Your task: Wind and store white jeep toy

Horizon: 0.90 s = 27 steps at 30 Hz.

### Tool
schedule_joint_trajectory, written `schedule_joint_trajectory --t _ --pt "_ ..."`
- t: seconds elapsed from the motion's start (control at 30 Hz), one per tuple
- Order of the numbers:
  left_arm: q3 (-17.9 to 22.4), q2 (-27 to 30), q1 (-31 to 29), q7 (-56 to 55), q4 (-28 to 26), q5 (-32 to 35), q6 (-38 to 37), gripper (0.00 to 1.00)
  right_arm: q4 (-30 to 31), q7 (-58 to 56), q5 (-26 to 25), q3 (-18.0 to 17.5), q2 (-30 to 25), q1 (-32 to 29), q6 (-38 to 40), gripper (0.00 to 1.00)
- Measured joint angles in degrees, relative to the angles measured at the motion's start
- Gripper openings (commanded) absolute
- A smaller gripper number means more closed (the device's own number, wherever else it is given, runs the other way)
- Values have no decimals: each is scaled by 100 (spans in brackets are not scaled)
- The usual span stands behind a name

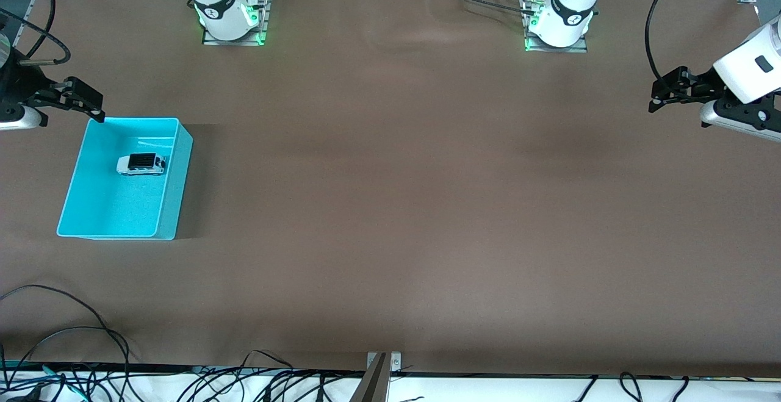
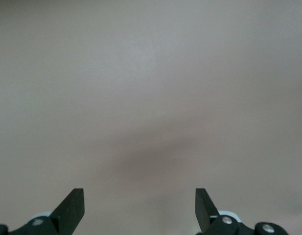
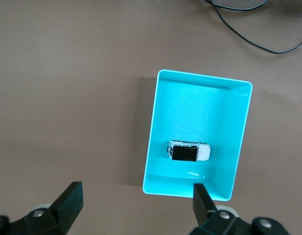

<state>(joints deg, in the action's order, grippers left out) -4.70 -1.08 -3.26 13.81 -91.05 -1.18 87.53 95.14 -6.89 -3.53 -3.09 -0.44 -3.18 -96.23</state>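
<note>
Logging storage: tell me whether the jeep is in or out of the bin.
In. The jeep sits upright on the bin's floor, walls all around it.

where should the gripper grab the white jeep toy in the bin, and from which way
Grip the white jeep toy across its two long flanks, coming straight down from above. It sits upright on the cyan bin floor, clear of the walls, so they block a sideways approach.

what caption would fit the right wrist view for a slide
Right gripper, fingers open, hangs above the cyan bin with the white jeep toy inside.
</note>
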Motion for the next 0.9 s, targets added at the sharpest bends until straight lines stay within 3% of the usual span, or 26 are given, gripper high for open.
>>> schedule_joint_trajectory --t 0.9 --pt "0 0 0 0 0 0 0 100 -7 102 130 14 5 -10 45 100"
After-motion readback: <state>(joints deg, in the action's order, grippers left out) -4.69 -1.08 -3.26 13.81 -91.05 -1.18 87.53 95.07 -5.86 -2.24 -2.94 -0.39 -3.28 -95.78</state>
